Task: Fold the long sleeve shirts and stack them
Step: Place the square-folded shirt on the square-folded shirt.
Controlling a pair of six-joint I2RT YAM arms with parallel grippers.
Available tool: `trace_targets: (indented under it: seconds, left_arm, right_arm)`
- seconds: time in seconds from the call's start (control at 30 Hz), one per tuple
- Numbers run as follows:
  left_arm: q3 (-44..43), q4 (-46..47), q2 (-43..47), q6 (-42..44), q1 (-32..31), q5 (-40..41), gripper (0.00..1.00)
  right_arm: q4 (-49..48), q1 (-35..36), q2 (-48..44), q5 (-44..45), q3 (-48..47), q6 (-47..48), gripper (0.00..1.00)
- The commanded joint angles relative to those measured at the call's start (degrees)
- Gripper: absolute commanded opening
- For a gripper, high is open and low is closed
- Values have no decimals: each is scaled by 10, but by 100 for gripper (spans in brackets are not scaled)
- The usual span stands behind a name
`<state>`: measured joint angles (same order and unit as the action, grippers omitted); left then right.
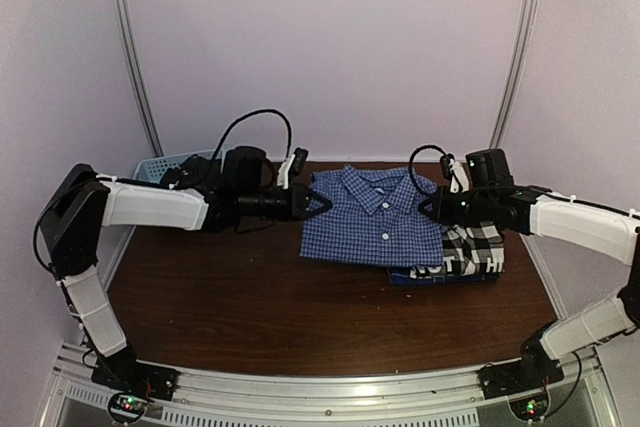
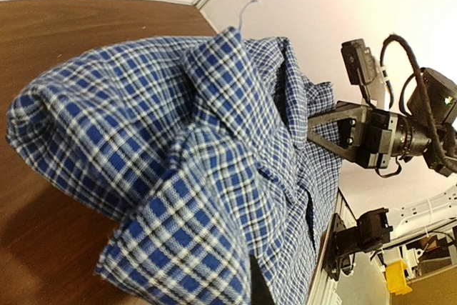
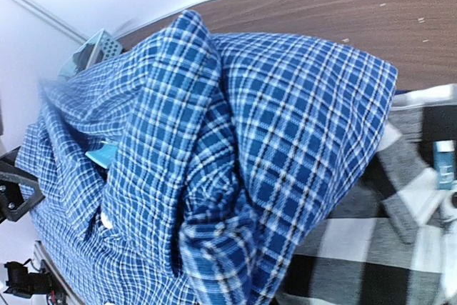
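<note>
Near edge: both of your arm bases sit on the metal rail [image 1: 330, 387], the left one at the left end and the right one at the right end.
Table: the brown wood table [image 1: 240, 297] stretches from the rail to the stack.
Stack position: the two lower shirts lie right of the table's centre, toward the far side.
Bottom shirt: the darker blue plaid shirt [image 1: 440, 277] shows you only a thin strip at the stack's near edge.
Middle shirt: the black-and-white plaid shirt [image 1: 480, 244] sticks out to the right from under the top one, with white lettering along its near edge. Your right wrist view shows it lying below the lifted blue cloth.
Top shirt: the blue fine-check shirt [image 1: 370, 225] hangs folded in the air between your two grippers, collar at the far side and white buttons down the front.
Left gripper: your left gripper [image 1: 322, 203] reaches in from the left, its tip at the top shirt's left shoulder edge. Bunched check cloth fills its wrist view and hides the fingertips, but it pinches the cloth.
Right gripper: your right gripper [image 1: 428, 209] meets the same shirt's right shoulder edge from the right. It pinches the cloth too.
Basket: the light blue lattice basket [image 1: 160, 165] stands at the far left, behind your left arm and well apart from the stack.
</note>
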<state>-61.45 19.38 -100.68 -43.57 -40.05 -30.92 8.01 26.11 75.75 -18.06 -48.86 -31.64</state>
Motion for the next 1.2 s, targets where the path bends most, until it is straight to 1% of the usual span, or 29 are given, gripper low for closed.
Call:
trace_targets:
  seconds: [0.0, 0.07, 0.17, 0.33, 0.43, 0.53, 0.87, 1.0, 1.17]
  left_arm:
    - [-121, -57, -94, 25, -34, 5, 0]
    - [-189, -70, -136, 27, -49, 3, 0]
    - [-268, -92, -197, 33, -71, 4, 0]
    - [-377, -127, -287, 40, -93, 7, 0]
    - [-426, -143, -329, 45, -104, 5, 0]
    - [-446, -142, -353, 46, -112, 6, 0]
    - [-484, -148, -409, 51, -120, 20, 0]
    - [-497, -153, -428, 52, -120, 24, 0]
    - [-474, -139, -433, 42, -120, 24, 2]
  right_arm:
    - [142, -82, -29, 58, -37, 83, 0]
    - [176, -131, -35, 68, -43, 109, 0]
    - [199, -188, -38, 63, -50, 140, 0]
    - [214, -267, -39, 56, -62, 179, 0]
    - [220, -310, -38, 51, -63, 201, 0]
    - [211, -336, -38, 36, -60, 207, 0]
    - [181, -352, 5, 54, -62, 201, 1]
    - [170, -352, 29, 67, -60, 196, 7]
    - [167, -352, 45, 95, -63, 195, 22]
